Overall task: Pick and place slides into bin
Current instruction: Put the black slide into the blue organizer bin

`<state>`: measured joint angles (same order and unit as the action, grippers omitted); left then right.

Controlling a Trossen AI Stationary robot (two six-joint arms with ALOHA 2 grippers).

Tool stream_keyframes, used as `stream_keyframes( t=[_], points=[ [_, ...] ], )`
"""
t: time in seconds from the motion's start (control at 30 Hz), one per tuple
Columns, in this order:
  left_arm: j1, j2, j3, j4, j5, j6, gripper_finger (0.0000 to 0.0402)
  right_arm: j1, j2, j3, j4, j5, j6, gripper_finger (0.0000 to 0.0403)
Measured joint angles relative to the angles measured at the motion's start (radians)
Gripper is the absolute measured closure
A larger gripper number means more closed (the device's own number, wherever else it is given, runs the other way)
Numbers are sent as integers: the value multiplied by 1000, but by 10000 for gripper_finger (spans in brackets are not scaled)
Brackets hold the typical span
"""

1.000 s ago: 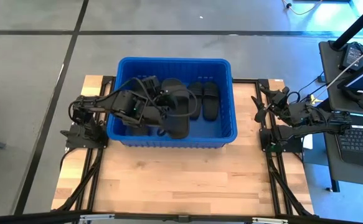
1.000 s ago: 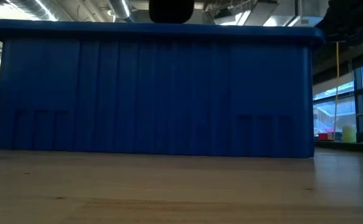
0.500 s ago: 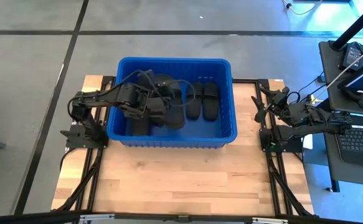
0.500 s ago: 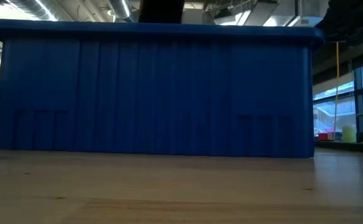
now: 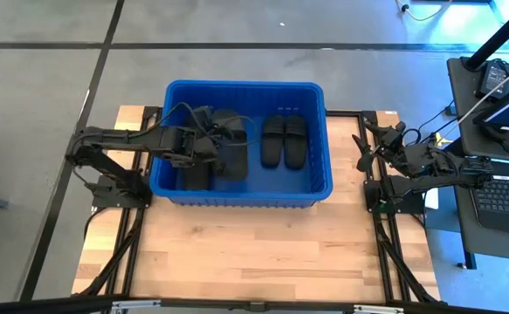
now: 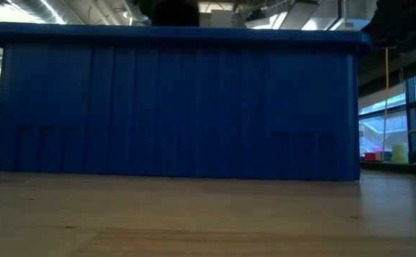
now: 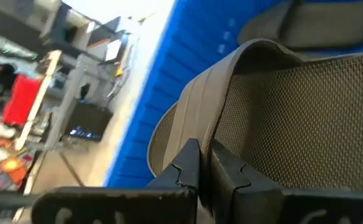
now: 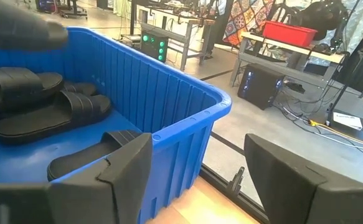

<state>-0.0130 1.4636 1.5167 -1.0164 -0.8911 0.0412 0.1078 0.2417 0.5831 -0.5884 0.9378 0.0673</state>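
Blue bin [image 5: 241, 196] from above holds the black slides [image 5: 285, 139]; the left gripper [image 5: 212, 148] sits inside over the left pile, the right gripper [image 5: 363, 148] waits outside, its fingers spread and empty. Low down, the bin wall fills the view. Left wrist: fingers [image 7: 184, 168] pinched together against a slide strap [image 7: 274, 106].

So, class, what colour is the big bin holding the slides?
Bright blue; the bin shows best in the high view.
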Motion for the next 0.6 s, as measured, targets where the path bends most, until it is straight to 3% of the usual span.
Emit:
stream_keyframes(
  t=[0.27, 0.47, 0.6],
  points=[
    [108, -54, -261, 209, 114, 93, 396, 0, 0, 0, 0, 3, 2, 147],
    [156, -50, -371, 392, 241, 179, 396, 0, 0, 0, 0, 3, 2, 147],
    [156, -51, -408, 411, 257, 179, 396, 0, 0, 0, 0, 10, 3, 147]
  ],
)
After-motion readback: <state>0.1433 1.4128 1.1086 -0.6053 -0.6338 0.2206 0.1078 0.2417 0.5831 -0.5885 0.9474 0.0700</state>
